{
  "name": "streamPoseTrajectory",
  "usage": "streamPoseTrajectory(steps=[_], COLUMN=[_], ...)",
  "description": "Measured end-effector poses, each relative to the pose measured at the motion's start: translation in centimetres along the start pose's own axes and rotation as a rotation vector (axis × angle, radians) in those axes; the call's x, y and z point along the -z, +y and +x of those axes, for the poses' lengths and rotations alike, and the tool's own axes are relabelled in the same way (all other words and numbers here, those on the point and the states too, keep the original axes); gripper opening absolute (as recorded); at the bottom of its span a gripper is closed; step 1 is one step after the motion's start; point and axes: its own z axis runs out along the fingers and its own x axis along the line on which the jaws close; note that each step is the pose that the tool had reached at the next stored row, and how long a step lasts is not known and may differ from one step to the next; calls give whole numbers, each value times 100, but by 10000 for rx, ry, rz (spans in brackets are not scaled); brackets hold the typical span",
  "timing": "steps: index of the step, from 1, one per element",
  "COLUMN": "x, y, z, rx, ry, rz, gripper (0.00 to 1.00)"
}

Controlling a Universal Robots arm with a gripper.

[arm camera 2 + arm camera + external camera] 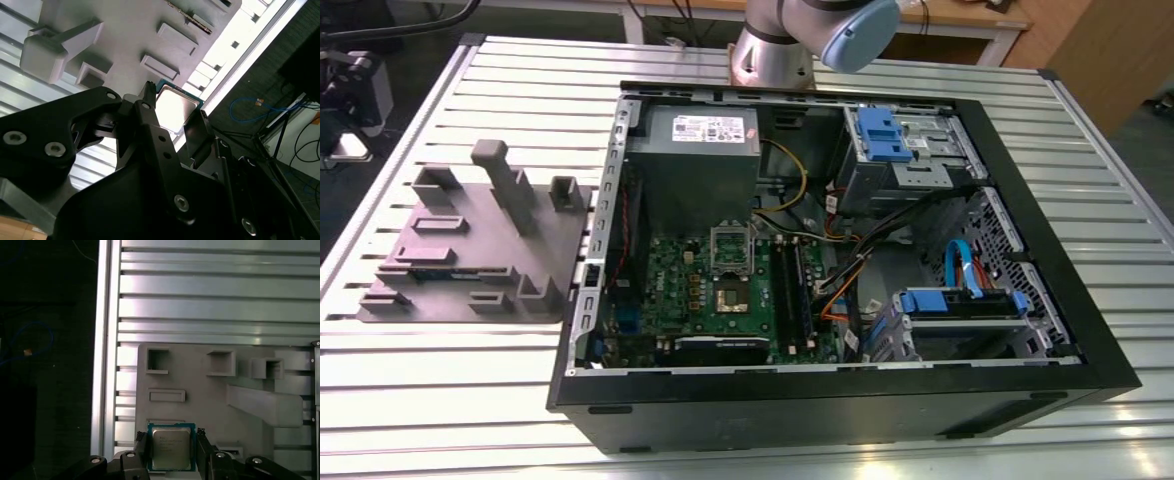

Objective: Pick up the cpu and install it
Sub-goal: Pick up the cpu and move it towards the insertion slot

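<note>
In both wrist views the cpu (171, 447) (175, 107), a small square chip with a shiny metal top and a thin blue-green edge, sits between my gripper's black fingers (142, 446). My gripper (171, 449) (174, 119) is shut on it, one finger against each side. The cpu hangs in the air above the grey plastic fixture block (210, 385) (125, 30). In the exterior view that block (467, 250) lies on the slatted table at the exterior view's left. Beside it, the open computer case holds the motherboard with its cpu socket (731, 298), whose metal frame (727, 245) is swung up.
The black case wall (854, 385) rings the motherboard. Inside are a grey power supply (700, 150), blue drive cages (894, 135), memory slots (794, 280) and loose cables (854, 270). Posts stand up from the fixture (500, 180). The arm's base (774, 50) stands behind the case.
</note>
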Motion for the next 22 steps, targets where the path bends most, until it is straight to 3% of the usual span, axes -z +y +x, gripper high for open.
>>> streamPoseTrajectory(steps=[22], x=[94], y=[6], z=[0], rx=[0], ry=[2], rz=[1], gripper=[47])
